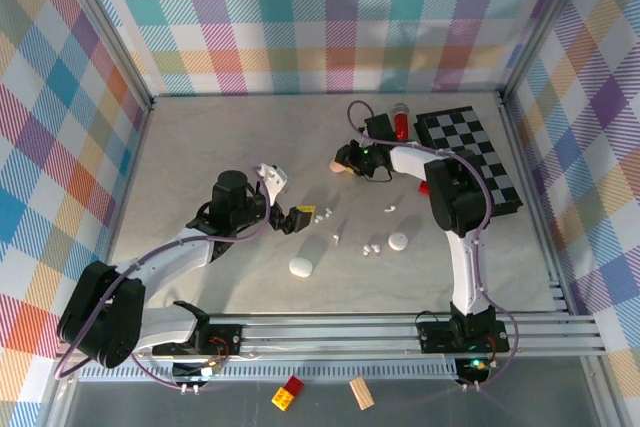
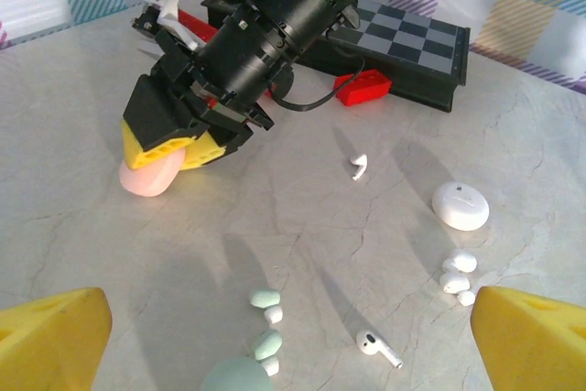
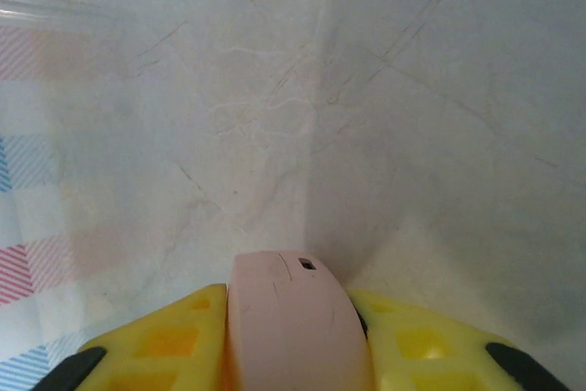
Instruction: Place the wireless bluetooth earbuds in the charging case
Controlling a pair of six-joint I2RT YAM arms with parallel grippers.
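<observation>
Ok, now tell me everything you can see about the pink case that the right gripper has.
The pink case is a smooth, rounded pebble of pale pink plastic, closed as far as shows, with a small dark slot near its protruding end. It sits edgewise between the right gripper's yellow pads, which seem to press both its broad sides. In the left wrist view its lower end bulges below the pads, at or just above the table; contact there cannot be told.

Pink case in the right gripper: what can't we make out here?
pink case: lower half cut by right wrist view's bottom edge; lid state unclear.
Left wrist view: right gripper covers its top.
pale green case: cut by that view's bottom edge.
earbuds: too small in top view to tell colour.
</observation>
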